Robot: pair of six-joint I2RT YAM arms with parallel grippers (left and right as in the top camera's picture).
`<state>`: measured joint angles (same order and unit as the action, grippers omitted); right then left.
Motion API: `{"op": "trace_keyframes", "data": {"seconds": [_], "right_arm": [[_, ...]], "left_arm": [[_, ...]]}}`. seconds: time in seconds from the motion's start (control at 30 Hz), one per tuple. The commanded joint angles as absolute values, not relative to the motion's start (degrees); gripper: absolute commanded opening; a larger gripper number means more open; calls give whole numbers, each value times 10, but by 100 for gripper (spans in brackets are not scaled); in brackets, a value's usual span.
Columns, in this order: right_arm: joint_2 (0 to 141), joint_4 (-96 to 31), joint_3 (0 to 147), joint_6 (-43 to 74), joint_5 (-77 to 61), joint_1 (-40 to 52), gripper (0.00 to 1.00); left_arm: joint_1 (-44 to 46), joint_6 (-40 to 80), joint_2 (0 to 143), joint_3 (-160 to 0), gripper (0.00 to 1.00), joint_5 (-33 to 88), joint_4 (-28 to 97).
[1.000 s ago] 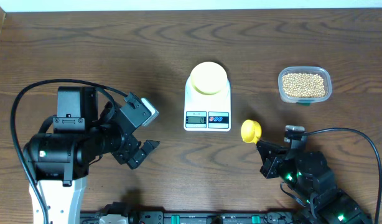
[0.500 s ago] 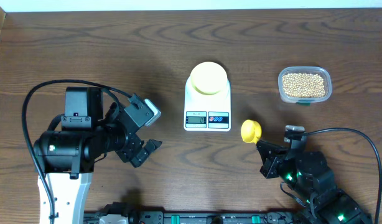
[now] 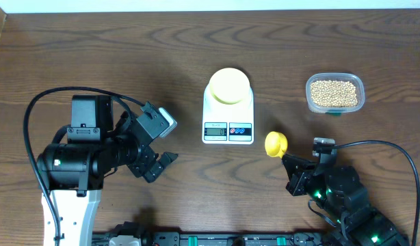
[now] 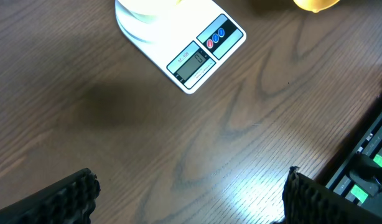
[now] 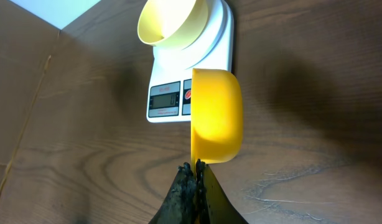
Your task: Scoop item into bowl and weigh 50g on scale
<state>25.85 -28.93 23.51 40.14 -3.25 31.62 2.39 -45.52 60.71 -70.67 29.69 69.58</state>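
The white scale (image 3: 228,113) stands mid-table with the pale-yellow bowl (image 3: 228,85) on its platform. The tan beans (image 3: 334,93) fill a clear tub at the right. My right gripper (image 3: 290,164) is shut on the handle of a bright yellow scoop (image 3: 276,143), just right of the scale's front. In the right wrist view the gripper (image 5: 196,167) pinches the scoop (image 5: 217,115) edge-on, with the bowl (image 5: 168,22) and scale (image 5: 166,99) beyond. My left gripper (image 3: 165,142) stands open and empty, left of the scale; its wrist view shows the gripper (image 4: 188,205) over bare wood.
The clear plastic tub (image 3: 335,76) sits at the right rear. Black cables loop round both arm bases. A rail with electronics (image 3: 196,239) runs along the table's front edge. The scale's display (image 4: 192,62) faces the front.
My left arm has shifted a little to the right, toward the scale, its gripper still open. The right arm and scoop have not moved.
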Motion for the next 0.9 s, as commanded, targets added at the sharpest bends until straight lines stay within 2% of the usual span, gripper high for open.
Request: {"op": "trace_keyframes", "data": {"seconds": [0.0,0.17,0.27,0.5,0.67,0.87], "right_arm": [[257,-288,237,407,-35,313,1],[257,-277,237,406,-32,313,1],[257,-276,237,404,36,313,1],[263,-246,256,268,52,313,1],[345,-294,329,205,114,291,1],[545,-338,514,201,112,209,1]], "left_arm": [[22,-467,606,-707,96,305,696],[22,-467,606,-707,96,305,696],[22,-467,606,-707,96,304,696],[22,-467,606,-707,96,305,696],[22,-467,606,-707,96,304,696],[22,-467,606,-707,96,305,696]]}}
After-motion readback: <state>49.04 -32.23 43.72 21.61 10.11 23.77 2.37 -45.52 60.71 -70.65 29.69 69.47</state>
